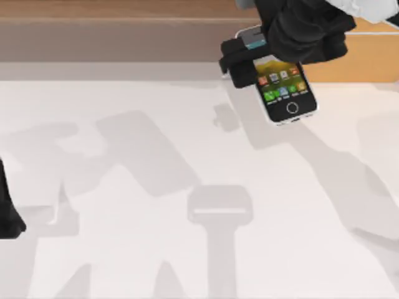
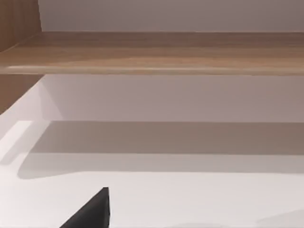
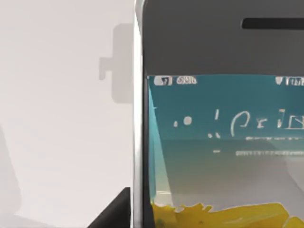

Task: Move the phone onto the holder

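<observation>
My right arm reaches in from the top view's upper right corner, its dark wrist bulk hanging over the far edge of the white table (image 1: pixel 124 249). My right gripper (image 1: pixel 249 56) is clamped on the phone (image 1: pixel 283 87) at the phone's upper end: one black finger (image 1: pixel 235 62) shows against the phone's left side, and the rest of the gripper is hidden under the wrist. The phone is lifted clear of the table, screen up, tilted so that its home-button end points away from the wrist toward the table's right near side. Its shadow falls on the table below and to the left of it.

In the right wrist view the phone (image 3: pixel 223 118) sits close before the camera, with its dark upper face, earpiece slot, teal status band and a strip of yellow wallpaper. Its silver rim runs straight up the frame, and a black finger tip (image 3: pixel 114 211) shows just beside that rim. A shadow (image 3: pixel 118 64) shows as a pale grey shape on the table.

In the top view a pale grey shadow with a slot across it lies well apart from the phone toward the table's near side.

My left arm is parked at the table's left edge. A dark part of it (image 1: pixel 9 212) shows there, far from the phone. My left gripper (image 2: pixel 92 211) appears as a single black finger tip over bare table, and I cannot tell whether it is open or closed.
</observation>
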Tool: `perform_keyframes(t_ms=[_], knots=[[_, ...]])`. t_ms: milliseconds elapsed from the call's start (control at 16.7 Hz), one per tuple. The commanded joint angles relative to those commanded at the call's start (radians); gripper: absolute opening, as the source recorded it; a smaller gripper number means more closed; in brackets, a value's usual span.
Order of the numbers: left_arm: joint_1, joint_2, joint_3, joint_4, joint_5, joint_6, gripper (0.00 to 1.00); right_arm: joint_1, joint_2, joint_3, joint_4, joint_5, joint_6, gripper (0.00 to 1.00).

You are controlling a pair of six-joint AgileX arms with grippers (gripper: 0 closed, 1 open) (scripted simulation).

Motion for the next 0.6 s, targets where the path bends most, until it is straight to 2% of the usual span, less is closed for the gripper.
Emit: perform_keyframes(t_ms=[240, 600], knots=[[0.0, 0.0, 0.0, 0.0, 0.0, 0.0, 1.0, 0.024, -0.355, -0.243, 0.089, 0.075, 0.018, 0.0], [0.0, 0.0, 0.0, 0.0, 0.0, 0.0, 1.0, -0.014, -0.71, -0.523, 0.214, 0.225, 0.088, 0.0]])
